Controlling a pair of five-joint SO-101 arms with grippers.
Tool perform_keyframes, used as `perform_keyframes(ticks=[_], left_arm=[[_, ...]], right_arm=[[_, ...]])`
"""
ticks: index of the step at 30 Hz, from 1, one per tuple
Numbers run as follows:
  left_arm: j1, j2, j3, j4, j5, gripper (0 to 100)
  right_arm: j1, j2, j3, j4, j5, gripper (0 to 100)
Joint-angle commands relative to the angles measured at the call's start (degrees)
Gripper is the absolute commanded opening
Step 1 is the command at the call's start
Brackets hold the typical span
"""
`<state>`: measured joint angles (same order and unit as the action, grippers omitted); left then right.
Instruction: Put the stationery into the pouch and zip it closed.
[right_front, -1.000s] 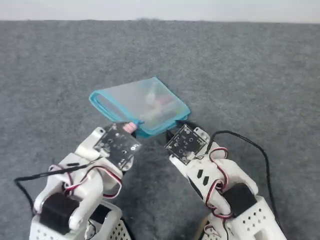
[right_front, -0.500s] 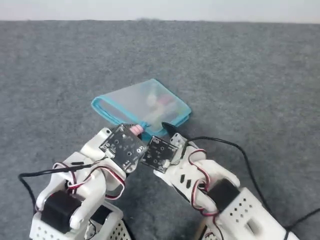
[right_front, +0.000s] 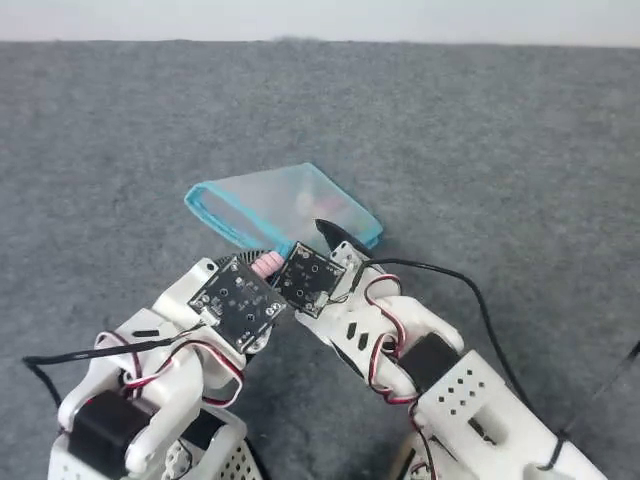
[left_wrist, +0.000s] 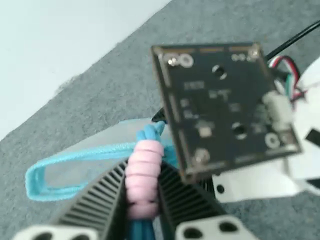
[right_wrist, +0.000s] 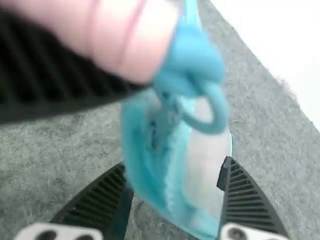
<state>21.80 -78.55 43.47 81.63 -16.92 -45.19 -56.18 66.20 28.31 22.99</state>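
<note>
The pouch (right_front: 285, 205) is being held above the grey table (right_front: 500, 150), with the stationery (right_front: 305, 203) showing faintly through its clear side. Its pink zip pull (left_wrist: 144, 165) is being pinched tight by the left gripper (left_wrist: 143, 176) at the near edge. Over the last second the right gripper (right_wrist: 172, 170) is being swung from the pouch's near right corner to just beside the left one. Its jaws are being held spread, with the blue zip edge between them but not yet clamped. The pouch is also being turned slightly. Probably the edge is being lined up for bracing, so that the zip can be drawn closed against a firm hold.
</note>
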Motion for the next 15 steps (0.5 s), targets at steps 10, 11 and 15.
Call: perform_keyframes(ticks=[10, 11, 15], left_arm=[[-0.62, 0.97, 3.38, -0.53, 0.7, 1], [-0.88, 0.97, 4.44, -1.05, 0.7, 1], [-1.05, 0.97, 7.6, -3.34, -1.32, 1]], right_arm=[[0.48, -4.53, -6.24, -0.4, 0.88, 1.7], [0.48, -4.53, -6.42, 0.75, 0.97, 0.1], [0.57, -4.7, -6.33, 6.02, 2.11, 0.7]])
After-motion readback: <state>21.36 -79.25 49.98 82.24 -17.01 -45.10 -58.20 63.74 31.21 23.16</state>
